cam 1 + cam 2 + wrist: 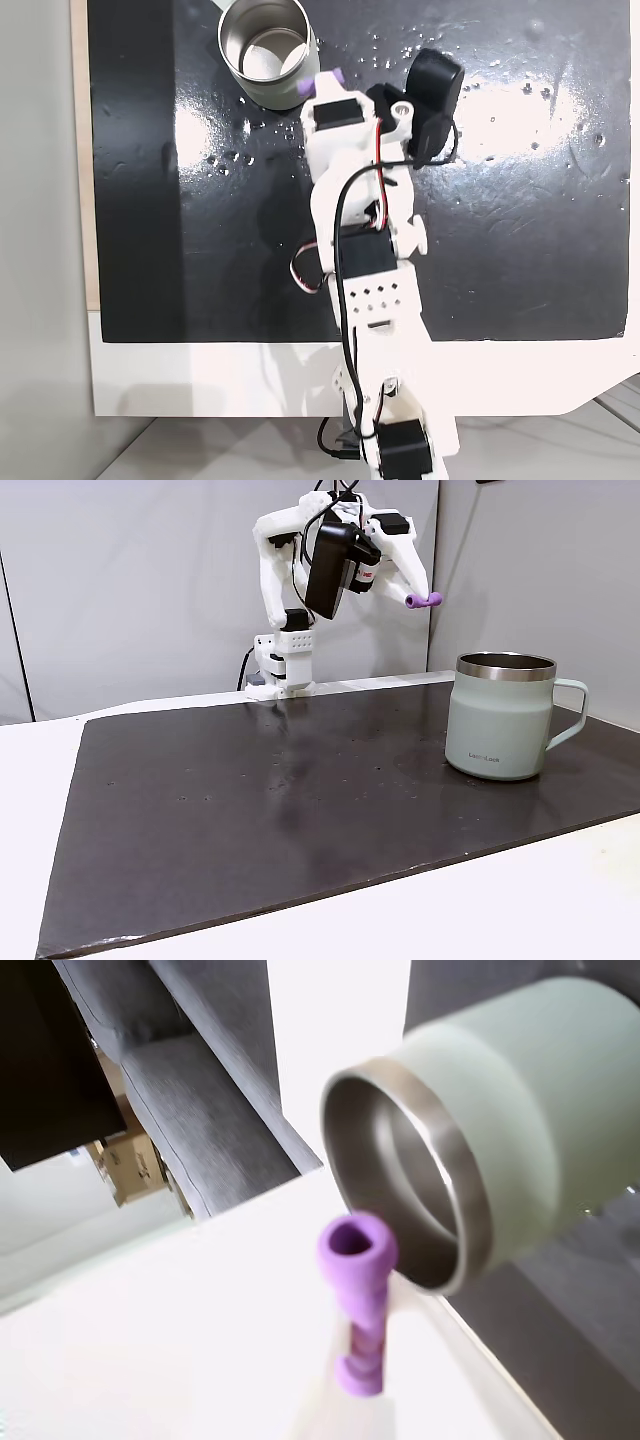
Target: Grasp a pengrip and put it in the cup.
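1. As the white arm [300, 570] reached out from its base at the upper middle of a fixed view, its gripper [418, 598] was clamped on the pengrip [424, 600], a small light-purple ridged cylinder that jutted sideways from the fingertips, high above the table.
2. The cup [500, 720], pale grey-green with a silver rim and a handle on its right, stood on the dark mat [250, 810] at the right of that frame, lower than the pengrip and slightly to its right.
3. In a fixed view from above, the pengrip [329, 79] showed as a purple spot just right of the cup [268, 50], near the top centre of the frame, with the arm [355, 200] stretching up from the bottom edge.
4. In the wrist view, the pengrip [357, 1300] pointed its open end at the camera in the lower middle, while the cup [500, 1130] filled the upper right, its steel mouth tipped toward the lens.
5. The gripper's fingers were washed out in the wrist view.
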